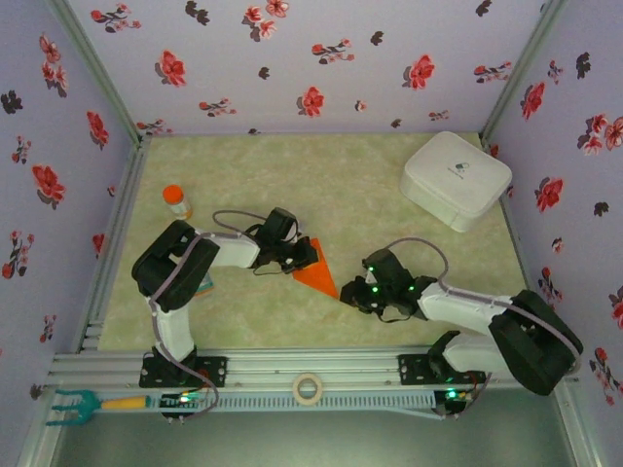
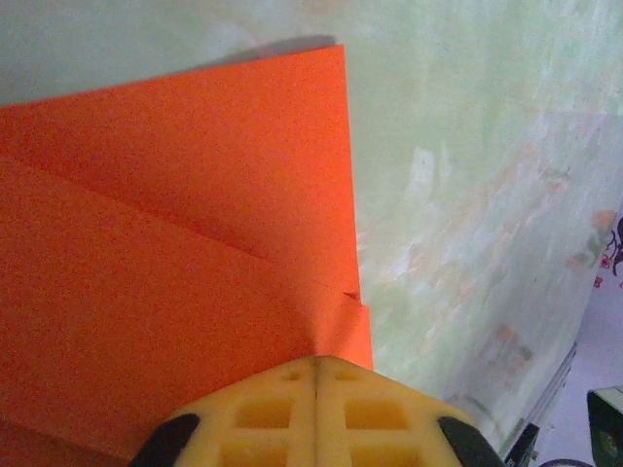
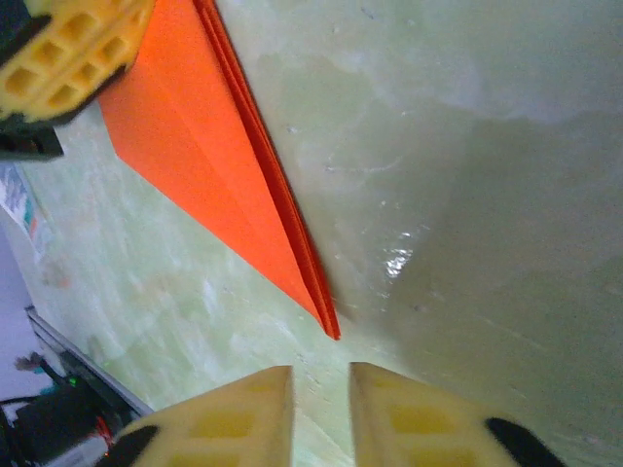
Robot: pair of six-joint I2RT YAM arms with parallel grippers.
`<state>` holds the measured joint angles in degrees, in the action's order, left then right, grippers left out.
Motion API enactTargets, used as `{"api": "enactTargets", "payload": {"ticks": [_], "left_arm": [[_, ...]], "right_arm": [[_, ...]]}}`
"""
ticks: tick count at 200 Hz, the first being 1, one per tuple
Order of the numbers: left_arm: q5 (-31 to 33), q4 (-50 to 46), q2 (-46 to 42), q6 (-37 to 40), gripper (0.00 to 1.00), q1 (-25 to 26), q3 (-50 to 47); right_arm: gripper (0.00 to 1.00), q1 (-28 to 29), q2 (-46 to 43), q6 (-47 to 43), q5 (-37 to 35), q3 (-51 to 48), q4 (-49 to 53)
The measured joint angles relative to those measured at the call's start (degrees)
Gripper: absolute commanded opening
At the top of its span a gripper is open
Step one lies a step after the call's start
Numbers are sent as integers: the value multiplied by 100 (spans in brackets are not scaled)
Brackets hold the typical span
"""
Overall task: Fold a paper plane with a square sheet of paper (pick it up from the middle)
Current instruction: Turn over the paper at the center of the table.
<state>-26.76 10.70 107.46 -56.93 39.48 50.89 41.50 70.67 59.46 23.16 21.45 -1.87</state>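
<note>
Paper plane [image 1: 319,270] in left hand [image 2: 316,368], tip near right hand [image 3: 321,381]

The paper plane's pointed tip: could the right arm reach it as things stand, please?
Probably yes. The right gripper sits just short of the tip of the paper plane, jaws slightly apart, with bare table between. The left gripper pinches the wide end, well clear.

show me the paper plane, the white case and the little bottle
paper plane [image 1: 317,270], top external view, folded body
white case [image 1: 456,175], top external view, lid centre
bottle [image 1: 173,195], top external view, orange cap
</note>
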Motion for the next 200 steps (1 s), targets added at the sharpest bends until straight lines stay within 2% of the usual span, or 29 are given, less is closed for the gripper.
{"api": "enactTargets", "payload": {"ticks": [49,200], "left_arm": [[17,55,-17,-109,0,0,-39],[15,85,-17,-131,0,0,-50]], "right_arm": [[30,0,584,365,109,74,-435],[32,-205,704,511,170,74,-1440]]}}
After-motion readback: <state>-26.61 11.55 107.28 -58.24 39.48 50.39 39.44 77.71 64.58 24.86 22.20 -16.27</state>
